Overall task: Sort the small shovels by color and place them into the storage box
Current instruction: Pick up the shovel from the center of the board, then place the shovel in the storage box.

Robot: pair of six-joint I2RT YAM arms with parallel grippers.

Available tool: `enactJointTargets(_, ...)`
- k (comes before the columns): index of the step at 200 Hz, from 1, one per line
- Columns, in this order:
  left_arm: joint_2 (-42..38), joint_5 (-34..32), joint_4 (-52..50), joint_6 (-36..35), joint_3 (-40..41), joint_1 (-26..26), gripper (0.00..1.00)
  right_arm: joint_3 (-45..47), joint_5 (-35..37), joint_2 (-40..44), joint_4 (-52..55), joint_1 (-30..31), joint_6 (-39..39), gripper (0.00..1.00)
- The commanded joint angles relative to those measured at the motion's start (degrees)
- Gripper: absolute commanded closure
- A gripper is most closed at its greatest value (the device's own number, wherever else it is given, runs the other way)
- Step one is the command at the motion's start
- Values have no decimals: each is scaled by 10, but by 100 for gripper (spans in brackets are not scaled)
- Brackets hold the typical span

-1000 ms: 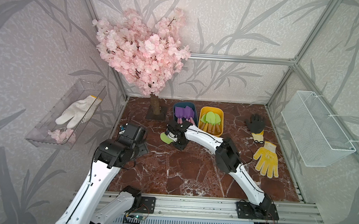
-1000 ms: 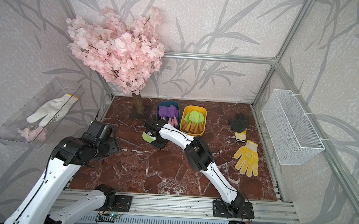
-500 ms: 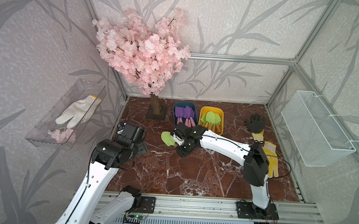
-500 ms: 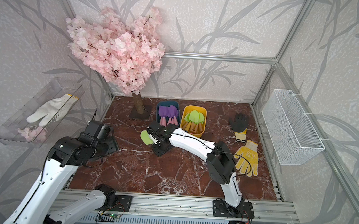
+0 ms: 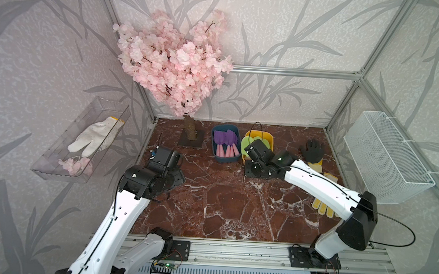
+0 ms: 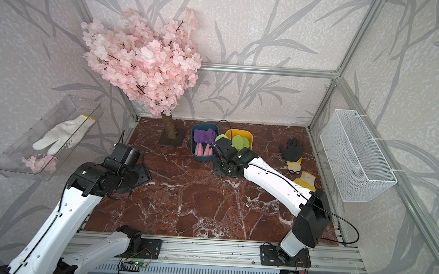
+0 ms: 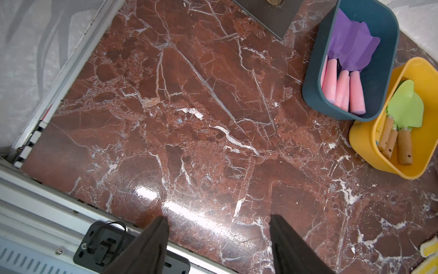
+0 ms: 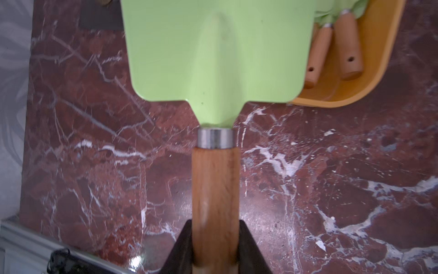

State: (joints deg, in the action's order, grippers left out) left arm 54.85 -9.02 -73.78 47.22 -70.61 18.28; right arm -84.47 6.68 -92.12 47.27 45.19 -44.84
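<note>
My right gripper (image 8: 215, 227) is shut on the wooden handle of a lime-green shovel (image 8: 218, 52). Its blade (image 5: 245, 144) hangs by the left front corner of the yellow box (image 5: 271, 140), which holds other green shovels (image 7: 405, 106). Beside it, the blue box (image 5: 223, 157) holds purple shovels with pink handles (image 7: 350, 47). In both top views the right gripper (image 6: 219, 146) is just in front of the two boxes. My left gripper (image 7: 219, 220) is open over bare marble at the left, holding nothing.
A pink blossom tree (image 5: 173, 61) stands on a dark plate (image 5: 190, 141) at the back left. A black glove (image 5: 313, 151) and a yellow glove (image 5: 323, 208) lie at the right. A wire basket (image 5: 386, 158) hangs on the right wall. A clear tray (image 5: 55, 156) on the left wall holds a white glove.
My right arm has carried the green shovel from the floor left of the blue box rightward and back to the yellow box's front. The left arm has barely moved.
</note>
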Motion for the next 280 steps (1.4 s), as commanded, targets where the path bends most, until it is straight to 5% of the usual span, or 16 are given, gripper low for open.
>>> enactJointTargets(1,4,16,14,9,7,-2,29,-11,24,-6,-11,-45,-23,92)
enactJointTargets(54,4,19,10,12,12,-1,29,-127,-33,-142,46,-133,36,92)
enactJointTargets(145,11,19,1,10,7,-2,29,-209,-29,-269,51,-162,35,92)
enactJointTargets(280,13,21,6,10,17,-2,29,-253,-76,-334,90,-179,51,90)
